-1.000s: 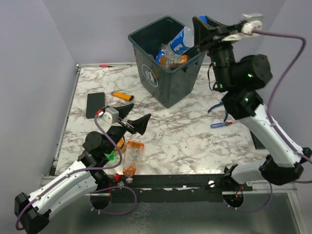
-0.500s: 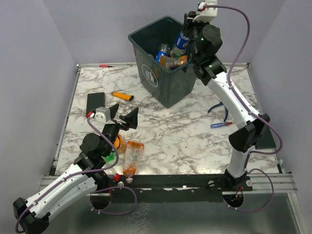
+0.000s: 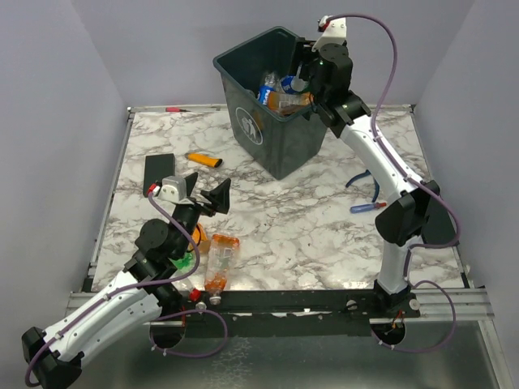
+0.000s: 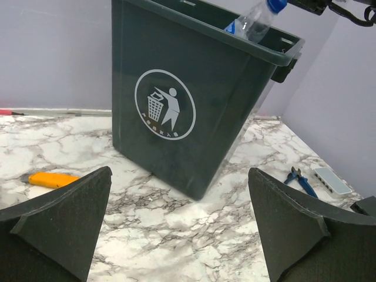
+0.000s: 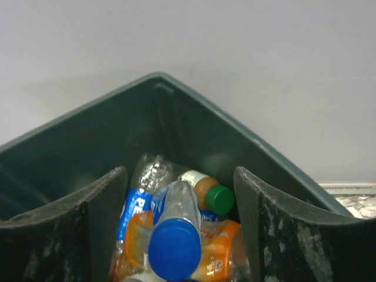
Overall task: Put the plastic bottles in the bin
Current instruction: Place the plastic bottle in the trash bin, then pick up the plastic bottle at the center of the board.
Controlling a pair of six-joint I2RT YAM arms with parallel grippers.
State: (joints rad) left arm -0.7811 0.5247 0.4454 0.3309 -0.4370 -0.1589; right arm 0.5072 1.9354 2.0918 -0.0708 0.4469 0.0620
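One bin (image 3: 280, 134), marble table (image 3: 308, 235), lilac walls (image 3: 57, 89)

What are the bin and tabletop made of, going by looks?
Bin: moulded plastic by the look, dark green-grey, dull sheen, white printed logo. Tabletop: white marble pattern with grey veins; real stone or printed laminate, can't tell.

Piled bottles (image 5: 174, 218) block below the right claw (image 5: 179, 176); bin (image 5: 194, 126) walls hem it.

Bin (image 4: 235, 106) top rim cut by upper edge in left wrist view. Blue-capped bottle (image 5: 175, 232) cap end at right wrist view's lower edge. Green bottle (image 3: 186, 261), possibly, mostly hidden under left arm (image 3: 113, 304). Pliers (image 4: 298, 178) blurred.
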